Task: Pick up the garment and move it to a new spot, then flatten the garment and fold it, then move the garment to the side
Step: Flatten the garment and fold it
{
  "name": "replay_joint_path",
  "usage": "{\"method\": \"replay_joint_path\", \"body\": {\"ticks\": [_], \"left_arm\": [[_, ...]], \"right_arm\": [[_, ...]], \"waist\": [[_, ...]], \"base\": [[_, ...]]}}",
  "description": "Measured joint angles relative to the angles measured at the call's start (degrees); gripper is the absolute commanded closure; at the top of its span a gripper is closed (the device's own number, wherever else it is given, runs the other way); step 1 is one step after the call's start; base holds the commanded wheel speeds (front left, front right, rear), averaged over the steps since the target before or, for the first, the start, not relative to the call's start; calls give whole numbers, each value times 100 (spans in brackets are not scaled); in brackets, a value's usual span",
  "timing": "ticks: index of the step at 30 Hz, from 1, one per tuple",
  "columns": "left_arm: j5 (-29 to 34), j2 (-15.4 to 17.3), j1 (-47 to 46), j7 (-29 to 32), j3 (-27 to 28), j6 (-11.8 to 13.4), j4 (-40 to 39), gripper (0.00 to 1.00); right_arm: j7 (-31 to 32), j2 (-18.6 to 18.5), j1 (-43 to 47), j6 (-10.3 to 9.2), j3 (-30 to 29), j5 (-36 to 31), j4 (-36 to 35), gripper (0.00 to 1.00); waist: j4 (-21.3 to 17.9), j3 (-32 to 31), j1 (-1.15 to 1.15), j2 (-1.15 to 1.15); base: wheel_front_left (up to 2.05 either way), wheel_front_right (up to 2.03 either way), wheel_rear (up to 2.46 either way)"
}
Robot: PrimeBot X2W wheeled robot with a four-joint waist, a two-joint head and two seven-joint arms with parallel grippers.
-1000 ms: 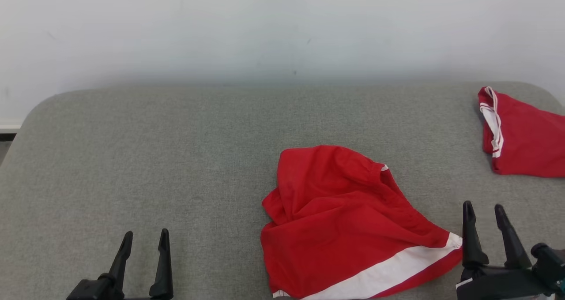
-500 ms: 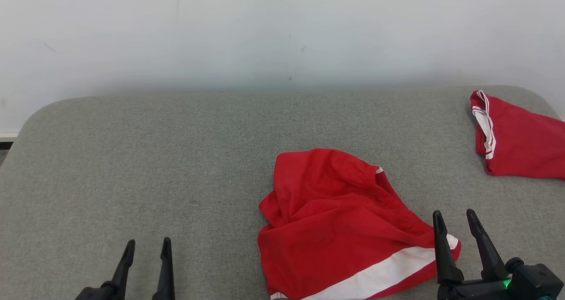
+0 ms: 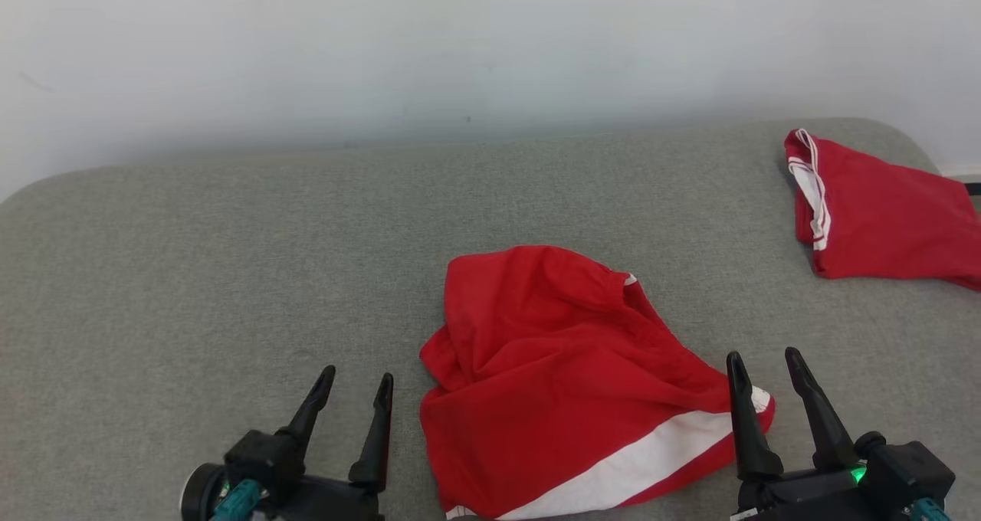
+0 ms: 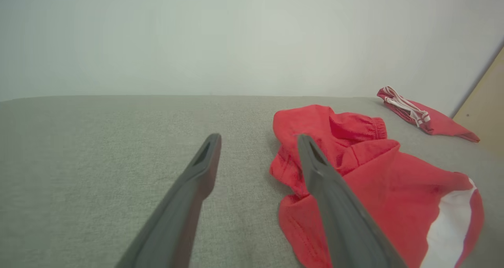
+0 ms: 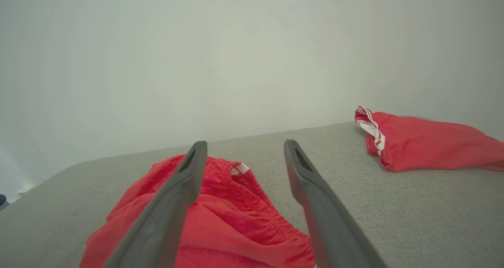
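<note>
- Item, garment [image 3: 567,375]: red shorts with a white band along one hem. They lie crumpled and partly doubled over on the grey padded surface [image 3: 191,260], in the near middle. They are placed between the two grippers. Nothing is gripped, and the garment is not yet lifted.
- Left gripper [image 3: 358,373]: the fingers are spread wide and empty. It is set just beside the garment's left edge, apart from the cloth.
- Right gripper [image 3: 762,352]: the fingers are spread wide and empty. In the head view its inner finger is seen across the white-banded corner. Contact with the cloth cannot be judged.
- Risk, layers: the cloth is bunched in several folds, so a pinch may be closed on one layer alone. The rest would then be dragged or left twisted when raised.
- Risk, shallow hold: if only the hem corner is taken, the thin fabric is likely to slip out during the carry.
- Risk, uneven lift: should one side be raised before the other, the folds would be tightened and flattening made harder.
- Surroundings: a second red garment [image 3: 881,222] with white trim is laid at the far right, well apart. It could be mistaken for the target, or disturbed if the side placement is made there. A pale wall [image 3: 460,46] is behind the surface.
- Obstruction: none is seen between either gripper and the garment.
</note>
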Motion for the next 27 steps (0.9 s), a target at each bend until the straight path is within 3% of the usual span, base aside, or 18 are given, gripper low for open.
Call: {"method": "replay_joint_path", "body": {"ticks": [11,19,20,21,22,27], "left_arm": [[68,49,-716,48,-775,-59,1511,0],[-58,123,-1062,100,-955,-89,2334,0],[-126,123,-1101,98,-961,-92,2410,23],[-186,123,-1139,91,-973,-92,2469,69],[-197,124,-1181,69,-989,-92,2516,100],[-289,147,-1351,41,-954,-93,2616,100]], "right_arm": [[0,24,-181,0,-69,1,34,0],[0,66,-283,0,-92,0,43,0],[0,69,-289,0,-98,0,43,0],[0,70,-294,0,-109,0,43,0],[0,71,-300,0,-113,0,43,0],[0,76,-309,0,-177,-20,36,0]], "waist": [[-455,317,0,0],[-706,553,0,0],[-727,574,1,0],[-744,591,1,0],[-758,605,0,0],[-738,603,1,0]], "base": [[0,0,0],[0,0,0],[0,0,0],[0,0,0],[0,0,0],[0,0,0]]}}
